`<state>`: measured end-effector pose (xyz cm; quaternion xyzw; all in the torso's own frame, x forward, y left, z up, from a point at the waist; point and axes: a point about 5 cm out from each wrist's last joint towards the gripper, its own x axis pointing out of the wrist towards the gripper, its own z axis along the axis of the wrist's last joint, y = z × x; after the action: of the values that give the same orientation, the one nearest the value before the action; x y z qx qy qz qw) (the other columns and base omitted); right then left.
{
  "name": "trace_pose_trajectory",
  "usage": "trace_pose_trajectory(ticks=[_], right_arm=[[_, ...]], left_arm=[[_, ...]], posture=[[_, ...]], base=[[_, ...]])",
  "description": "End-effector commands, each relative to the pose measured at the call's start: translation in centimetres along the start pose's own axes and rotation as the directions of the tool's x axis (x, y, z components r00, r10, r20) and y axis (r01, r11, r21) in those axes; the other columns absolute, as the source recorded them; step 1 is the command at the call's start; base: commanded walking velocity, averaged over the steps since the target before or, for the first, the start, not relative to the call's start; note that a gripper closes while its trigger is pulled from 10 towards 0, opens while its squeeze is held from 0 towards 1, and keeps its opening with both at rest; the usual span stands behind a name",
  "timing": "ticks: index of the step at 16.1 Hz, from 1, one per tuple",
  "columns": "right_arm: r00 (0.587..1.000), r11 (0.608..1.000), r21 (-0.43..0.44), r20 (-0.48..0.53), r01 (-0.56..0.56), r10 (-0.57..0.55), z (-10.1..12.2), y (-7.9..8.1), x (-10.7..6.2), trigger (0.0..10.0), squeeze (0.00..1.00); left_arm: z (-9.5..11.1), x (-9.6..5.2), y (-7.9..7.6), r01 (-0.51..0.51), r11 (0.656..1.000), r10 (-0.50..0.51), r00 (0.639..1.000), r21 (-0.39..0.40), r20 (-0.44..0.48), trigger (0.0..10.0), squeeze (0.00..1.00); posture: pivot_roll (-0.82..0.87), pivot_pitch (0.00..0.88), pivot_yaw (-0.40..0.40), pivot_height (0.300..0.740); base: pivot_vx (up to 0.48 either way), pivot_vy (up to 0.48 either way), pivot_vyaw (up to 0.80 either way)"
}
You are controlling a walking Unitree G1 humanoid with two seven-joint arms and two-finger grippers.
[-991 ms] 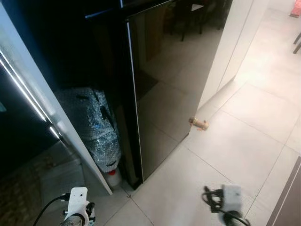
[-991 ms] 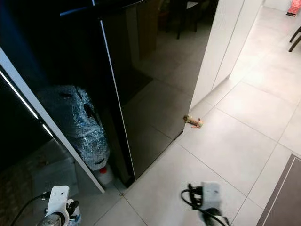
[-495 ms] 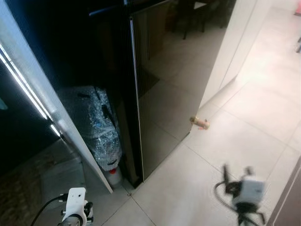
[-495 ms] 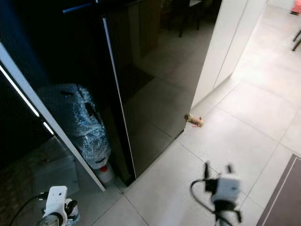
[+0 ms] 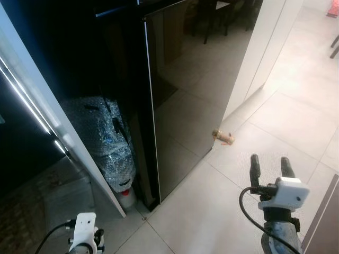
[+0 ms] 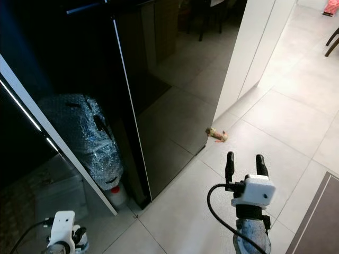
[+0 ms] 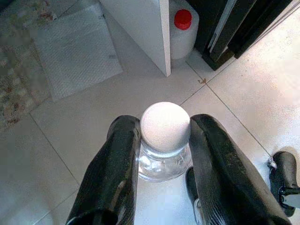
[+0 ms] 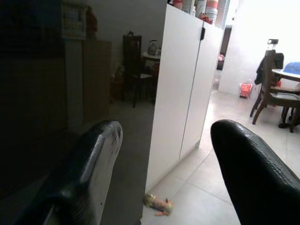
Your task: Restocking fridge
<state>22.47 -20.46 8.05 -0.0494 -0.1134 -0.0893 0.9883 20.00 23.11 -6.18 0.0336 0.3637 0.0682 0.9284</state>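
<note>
The fridge's glossy black door (image 5: 190,95) stands shut ahead, reflecting the room. My left gripper (image 7: 165,136) hangs low over the tiled floor, shut on a clear bottle with a round white cap (image 7: 165,124) held between its two black fingers. Its white wrist mount (image 5: 85,241) shows at the bottom left. My right gripper (image 5: 270,166) is raised over the floor in front of the fridge, to the right of the door. It is open, with nothing between its fingers (image 8: 93,159), and it points toward the door and the white cabinet.
A bubble-wrapped bundle (image 5: 108,140) and a white jug with a red cap (image 7: 183,21) sit in the gap left of the fridge, behind a slanted white panel (image 5: 47,106). A small toy (image 5: 223,137) lies by the white cabinet (image 5: 265,42). Chairs (image 8: 269,89) stand farther off.
My right arm has risen from the bottom edge and swung right, its open fingers now pointing up toward the fridge. The left arm stays low with the bottle.
</note>
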Motion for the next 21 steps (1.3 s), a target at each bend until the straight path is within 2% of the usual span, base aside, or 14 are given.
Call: trace_pose_trajectory(ticks=[1,4,6,8,9,10,11,12,13,15,18,19,21], right_arm=[[1.0,1.0,-0.006,-0.007,0.012,-0.012,0.4,-0.2,-0.3,10.0,0.0],[1.0,0.999,-0.038,0.012,0.008,-0.007,1.6,-0.2,-0.5,10.0,0.0],[1.0,0.999,-0.038,-0.024,0.006,-0.007,1.0,-0.2,-0.5,10.0,0.0],[0.976,0.998,-0.05,-0.216,-0.035,0.024,-3.4,-0.3,-1.5,10.0,0.0],[0.946,0.996,-0.063,-0.322,-0.063,0.039,-5.7,-0.2,-2.3,10.0,0.0],[0.875,0.994,-0.085,-0.484,-0.066,0.017,-8.8,-0.7,-4.0,10.0,0.0],[0.808,0.997,-0.069,-0.589,-0.028,-0.018,-10.6,-1.1,-5.2,10.0,0.0],[0.709,0.996,-0.071,-0.705,-0.046,-0.017,-12.3,-1.3,-7.2,10.0,0.0],[0.674,0.995,-0.079,-0.739,-0.066,-0.014,-12.8,-1.4,-7.9,10.0,0.0],[0.571,0.995,-0.081,-0.82,-0.06,-0.032,-13.9,-2.2,-10.3,10.0,0.0],[0.497,0.998,-0.058,-0.865,0.034,-0.067,-14.6,-3.1,-11.9,10.0,0.0],[0.467,0.999,-0.015,-0.884,0.038,-0.031,-14.8,-2.7,-12.3,10.0,0.0],[0.456,0.999,0.028,-0.89,0.034,0.01,-14.9,-2.2,-12.3,10.0,0.0]], left_arm=[[-0.2,-0.2,0.7,-0.012,1.0,0.012,1.0,-0.002,0.002,10.0,0.0],[-0.4,-0.2,0.6,-0.012,1.0,0.012,1.0,-0.004,-0.005,10.0,0.0],[-0.5,-0.2,0.4,-0.009,1.0,0.009,1.0,-0.005,-0.006,10.0,0.0],[-0.5,-0.1,0.0,-0.003,1.0,0.002,1.0,-0.006,-0.013,10.0,0.0],[-0.5,-0.1,-0.1,-0.003,1.0,0.003,1.0,-0.008,-0.018,10.0,0.0],[-0.5,-0.1,-0.2,-0.007,1.0,0.006,1.0,-0.016,-0.023,10.0,0.0],[-0.4,-0.1,-0.3,-0.006,1.0,0.005,1.0,-0.018,-0.024,10.0,0.0],[-0.4,0.0,-0.4,-0.003,1.0,0.003,1.0,-0.02,-0.025,10.0,0.0],[-0.3,0.0,-0.5,-0.002,1.0,0.002,1.0,-0.02,-0.025,10.0,0.0],[-0.2,0.1,-0.5,-0.001,1.0,0.0,1.0,-0.02,-0.023,10.0,0.0],[-0.2,0.1,-0.4,-0.002,1.0,0.001,1.0,-0.02,-0.027,10.0,0.0],[-0.3,0.0,-0.3,0.0,1.0,0.0,0.999,-0.019,-0.034,10.0,0.0],[-0.5,0.0,-0.3,-0.004,1.0,0.003,0.999,-0.025,-0.044,10.0,0.0]], posture=[[-0.12,0.032,0.019,0.74],[-0.12,0.019,0.011,0.74],[-0.12,0.02,0.007,0.74],[-0.13,0.03,0.003,0.74],[-0.12,0.034,-0.003,0.74],[-0.12,0.038,-0.007,0.74],[-0.13,0.041,-0.007,0.74],[-0.13,0.041,-0.004,0.74],[-0.12,0.044,-0.004,0.74],[-0.12,0.048,-0.002,0.74],[-0.12,0.058,0.004,0.74],[-0.12,0.061,0.007,0.74],[-0.12,0.062,0.008,0.74]], base=[[0.0,0.0,0.0],[0.0,0.0,0.0],[0.0,0.0,0.0],[0.0,0.0,0.0],[0.0,0.0,0.0],[0.0,0.0,0.0],[0.0,0.0,0.0],[0.0,0.0,0.0],[0.0,0.0,0.0],[0.0,0.0,0.0],[0.0,0.0,0.0],[0.0,0.0,0.0],[0.0,0.0,0.0]])
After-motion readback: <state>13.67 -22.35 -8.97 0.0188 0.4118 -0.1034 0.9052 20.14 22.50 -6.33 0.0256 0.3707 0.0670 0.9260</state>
